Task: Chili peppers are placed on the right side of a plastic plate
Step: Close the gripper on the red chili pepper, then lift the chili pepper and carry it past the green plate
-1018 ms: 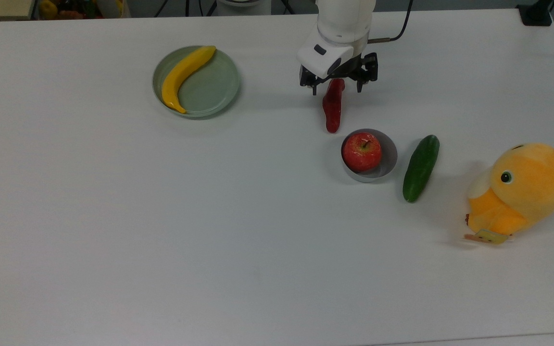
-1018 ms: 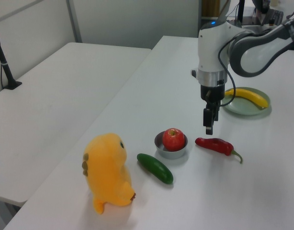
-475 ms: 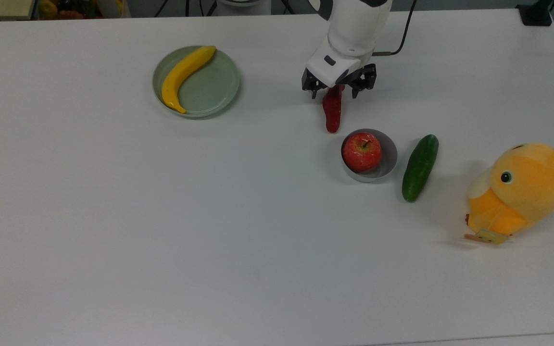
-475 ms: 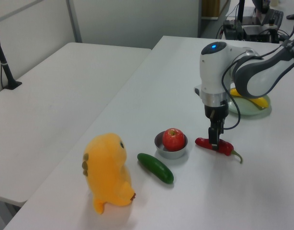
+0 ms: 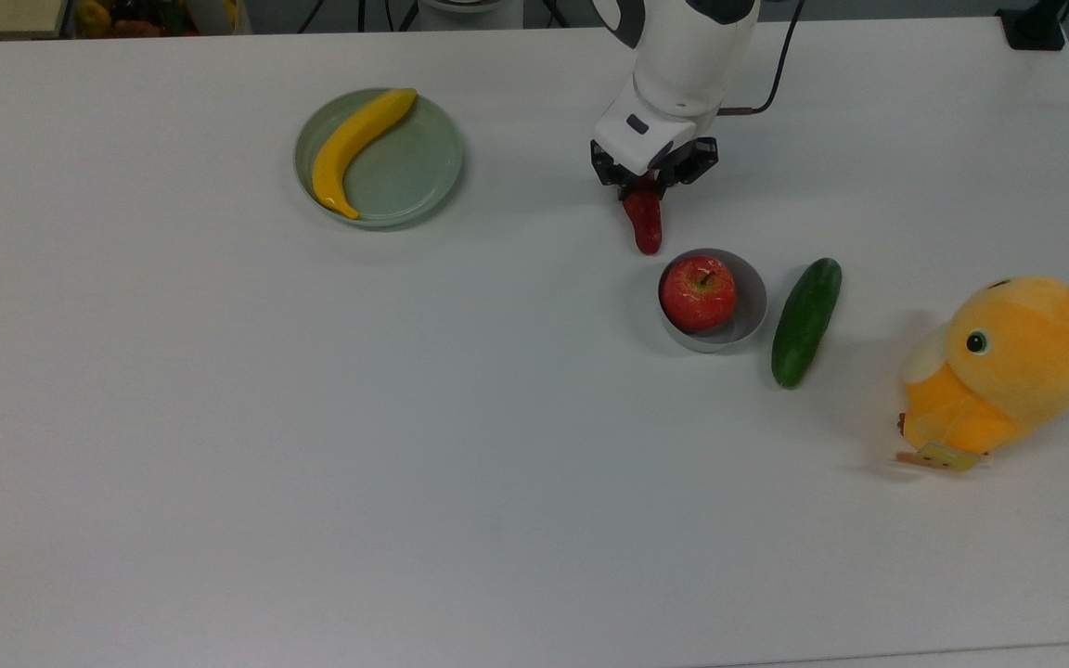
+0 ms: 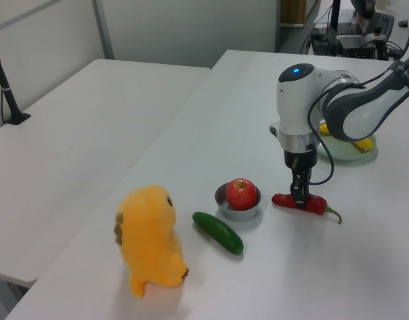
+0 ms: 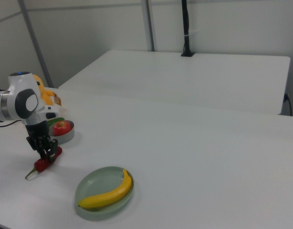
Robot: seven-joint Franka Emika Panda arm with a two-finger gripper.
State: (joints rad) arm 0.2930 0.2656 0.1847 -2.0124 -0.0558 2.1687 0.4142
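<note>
The table [image 5: 219, 464] carries everything. Far out from the jaws, past the bowl and cucumber, sits a plush toy [image 5: 1008, 366]. The plate [image 5: 423, 167] lies well apart from the jaws toward the top view's left, a banana [image 5: 354, 148] across its left half, so the half nearer the jaws is bare. The cucumber [image 5: 806, 322] lies beyond the bowl [image 5: 748, 320], which holds an apple [image 5: 699, 293] and stands just past the chili's free tip. The chili [image 5: 644, 223] lies on the table directly under the gripper [image 5: 648, 186], its tip pointing out toward the bowl and its green stem on the other side in the left view. The jaws have closed narrow across the chili's middle.

Judged as the grasp step: a firm hold is wanted before lifting, since the glossy skin may slip. Lift straight up to clear the bowl, then carry toward the plate's bare half, keeping off the banana.
</note>
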